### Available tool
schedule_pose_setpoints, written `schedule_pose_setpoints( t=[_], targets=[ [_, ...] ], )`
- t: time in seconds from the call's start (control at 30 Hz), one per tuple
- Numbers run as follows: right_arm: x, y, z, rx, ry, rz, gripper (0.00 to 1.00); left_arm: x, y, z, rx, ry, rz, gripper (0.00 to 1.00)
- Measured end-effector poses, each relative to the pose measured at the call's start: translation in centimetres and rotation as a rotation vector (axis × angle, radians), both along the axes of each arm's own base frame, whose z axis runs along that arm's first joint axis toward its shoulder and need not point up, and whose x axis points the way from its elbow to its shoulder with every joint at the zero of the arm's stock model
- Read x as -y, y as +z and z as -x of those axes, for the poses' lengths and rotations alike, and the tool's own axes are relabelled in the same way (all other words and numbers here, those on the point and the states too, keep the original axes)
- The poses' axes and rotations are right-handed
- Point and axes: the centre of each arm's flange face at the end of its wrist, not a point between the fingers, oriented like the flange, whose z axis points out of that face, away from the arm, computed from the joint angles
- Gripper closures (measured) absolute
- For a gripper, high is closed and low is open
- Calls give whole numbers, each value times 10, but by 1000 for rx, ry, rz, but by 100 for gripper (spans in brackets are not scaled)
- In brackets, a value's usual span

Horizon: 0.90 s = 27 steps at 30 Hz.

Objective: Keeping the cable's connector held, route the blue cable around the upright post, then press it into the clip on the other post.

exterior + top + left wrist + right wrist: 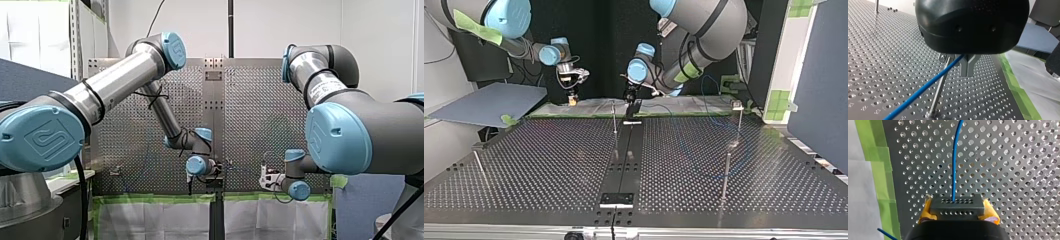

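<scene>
right claw (958, 209) was clamped on the connector (957, 205), its yellow pads (926, 210) pinching the block's two ends. the blue cable (955, 162) left the block's face and ran straight ahead over the perforated table (1023, 170), beside the green tape (883, 170) at the edge. left claw (968, 67) was harder to read from my seat. its black body hid most of the metal fingers, but they seemed to meet in a point with the cable coming out from between them, so i took it as closed on the cable partway along.

as i judged it, the coming move turned on how the cable lay against the upright post (938, 96). in the left wrist view the post stood just beside and under the left claw. the cable's long axis slanted down and away from the fingers and crossed the post's shaft; i could not tell whether it touched. my left arm was plainly the nearer one. in the top view its claw hung close by that post near the middle, while my right claw sat off at that view's left, by the edge nearest the arms. the post with the clip (737, 105) stood at the top view's right, well apart from both claws.

no bin or tray was in play. the clip was the only holder, and it looked empty to me, though it was too small to be sure.
</scene>
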Motion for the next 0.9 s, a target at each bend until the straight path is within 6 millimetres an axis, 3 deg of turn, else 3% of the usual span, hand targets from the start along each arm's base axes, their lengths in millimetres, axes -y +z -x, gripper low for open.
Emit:
schedule_pose_setpoints(
  t=[0.67, 0.9],
  targets=[
    [19, 7, -4, -25, -4, -4, 100, 13, 20, -24, -12, -44, 92, 100],
    [25, 10, -5, -29, -5, -4, 100, 13, 11, -28, -54, -57, 142, 100]
  ],
)
